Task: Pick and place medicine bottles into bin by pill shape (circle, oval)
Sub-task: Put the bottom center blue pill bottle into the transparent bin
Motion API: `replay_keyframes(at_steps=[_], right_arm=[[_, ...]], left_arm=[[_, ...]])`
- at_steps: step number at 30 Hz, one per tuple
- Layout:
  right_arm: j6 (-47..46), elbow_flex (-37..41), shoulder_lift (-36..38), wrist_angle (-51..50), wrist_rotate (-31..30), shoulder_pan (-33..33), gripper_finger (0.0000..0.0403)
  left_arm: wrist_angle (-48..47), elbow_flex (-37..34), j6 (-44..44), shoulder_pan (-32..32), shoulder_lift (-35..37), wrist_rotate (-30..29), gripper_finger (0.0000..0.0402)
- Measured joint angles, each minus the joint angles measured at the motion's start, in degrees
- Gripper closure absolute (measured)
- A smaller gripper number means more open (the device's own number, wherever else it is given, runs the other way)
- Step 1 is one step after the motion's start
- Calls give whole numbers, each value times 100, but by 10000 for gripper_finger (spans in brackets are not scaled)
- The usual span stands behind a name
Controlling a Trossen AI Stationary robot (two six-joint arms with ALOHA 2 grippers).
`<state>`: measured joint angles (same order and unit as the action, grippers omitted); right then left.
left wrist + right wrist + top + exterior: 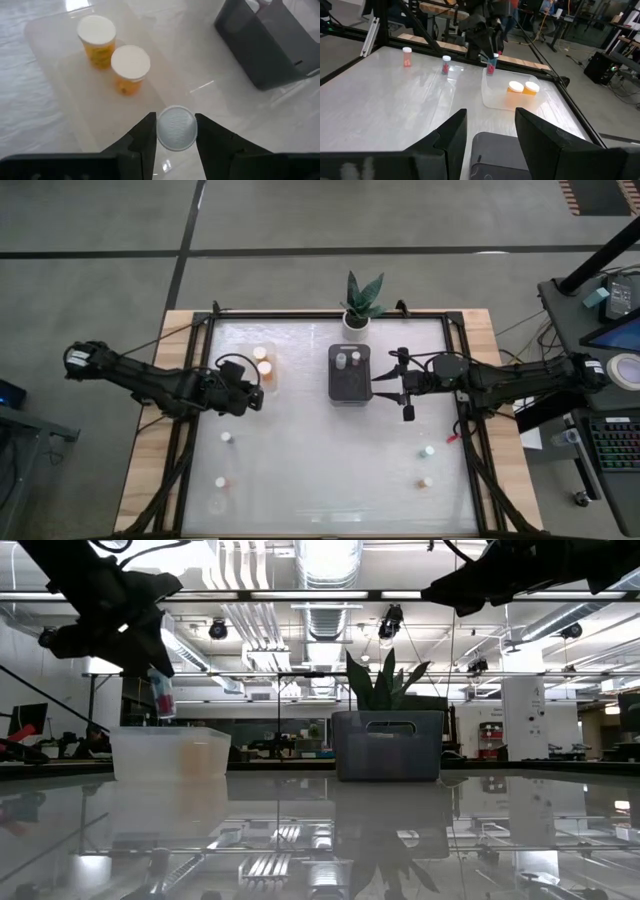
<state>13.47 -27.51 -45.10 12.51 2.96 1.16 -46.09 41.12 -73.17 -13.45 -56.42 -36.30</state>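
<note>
From above, the left gripper hangs at the six o'clock edge of the clear bin, so it should carry its pinkish bottle on toward twelve o'clock until fully over the bin, beside the two orange bottles, before lowering and letting go. At surface level the bottle hangs upright, clear above the bin rim. Through the left wrist, its white cap sits squarely between both fingers, pinched narrow; the right gripper waits by the dark bin, fingers parted, empty.
</note>
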Motion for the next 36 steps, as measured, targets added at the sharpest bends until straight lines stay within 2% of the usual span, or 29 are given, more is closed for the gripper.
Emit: replay_keyframes(at_steps=[9, 15, 27, 31, 36], right_arm=[[0, 0, 0, -6, 0, 1, 243], [0, 0, 0, -6, 0, 0, 243], [-89, 0, 0, -21, 0, 1, 243], [-95, 0, 0, -32, 0, 0, 243], [-90, 0, 0, -29, 0, 1, 243]], left_arm=[[-24, 0, 49, 298, 11, 40, 299], [-447, 21, 72, 619, 11, 69, 299], [-336, 18, 1369, 1764, 2, 725, 307], [-105, 9, 1823, 2001, -51, 1257, 308], [310, 9, 2244, 2138, -98, 1364, 308]])
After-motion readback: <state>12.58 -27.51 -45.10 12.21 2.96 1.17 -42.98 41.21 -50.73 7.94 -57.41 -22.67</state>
